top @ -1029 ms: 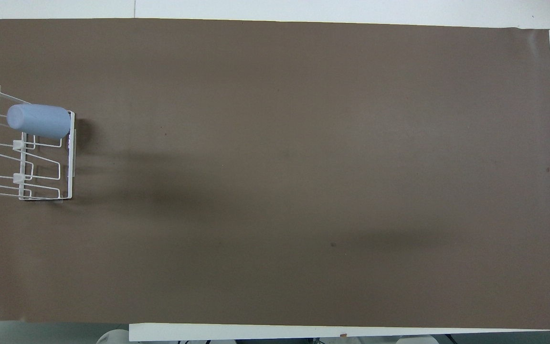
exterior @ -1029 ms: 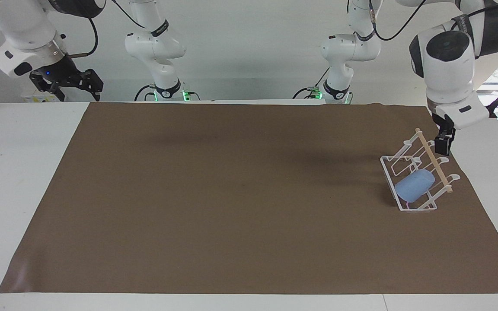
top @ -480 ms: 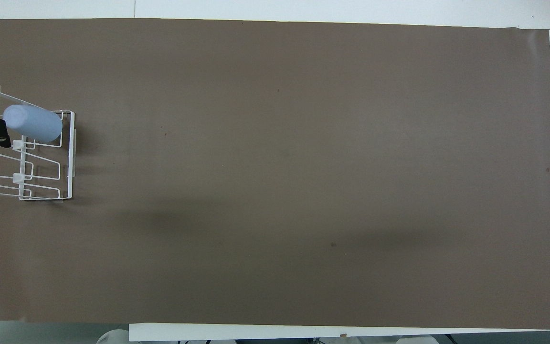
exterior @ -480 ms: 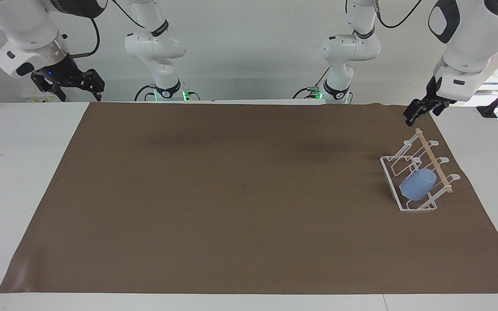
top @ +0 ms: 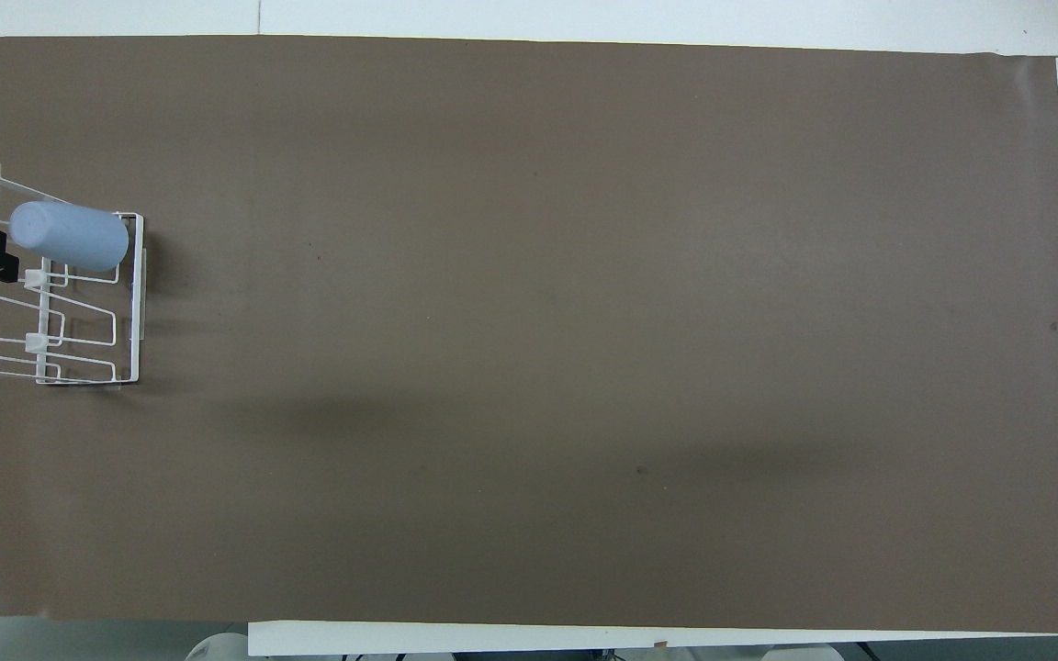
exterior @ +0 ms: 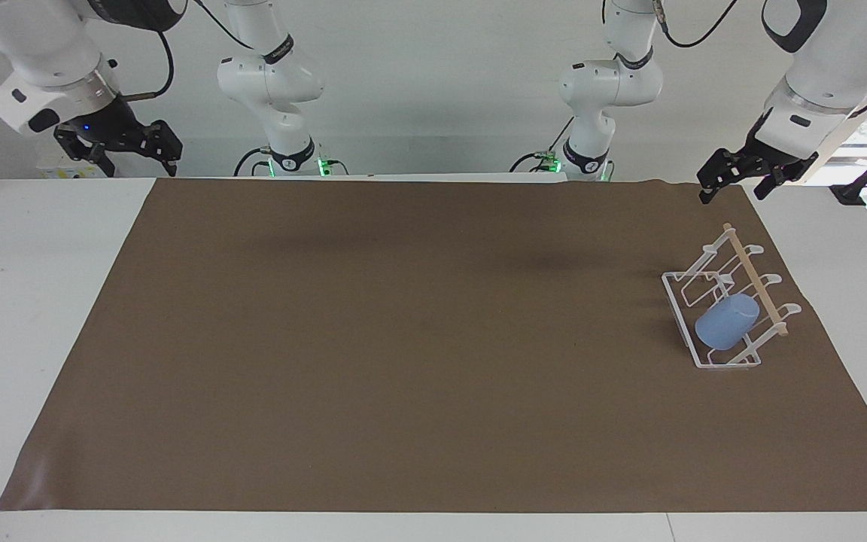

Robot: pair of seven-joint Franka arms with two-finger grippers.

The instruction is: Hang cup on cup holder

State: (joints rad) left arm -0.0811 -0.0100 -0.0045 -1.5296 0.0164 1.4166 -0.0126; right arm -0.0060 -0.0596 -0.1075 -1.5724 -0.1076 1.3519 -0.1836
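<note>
The cup [exterior: 727,321] sits tipped over a slanted prong of the cup holder [exterior: 707,361], at the holder's end that is farther from the robots. The holder stands on the brown mat [exterior: 403,339] close to the table edge at the left arm's end, about midway between the corners there. Nothing touches the cup, so the hanging looks done.

The step in hand looks like pulling the arm away. To do it well, the left arm should go up and out, away from the wooden rod [exterior: 755,280], so it does not bump the holder. A bump could shake the light cup off its prong. Slow and clear is best.

The left gripper [exterior: 731,181] is up in the air about midway between the corners at the left arm's end. Its fingers are spread apart and hold nothing. They point down and a bit sideways.

The right gripper [exterior: 126,147] waits in the air by the middle of the table edge at the right arm's end. Its fingers are spread apart too and hold nothing.
</note>
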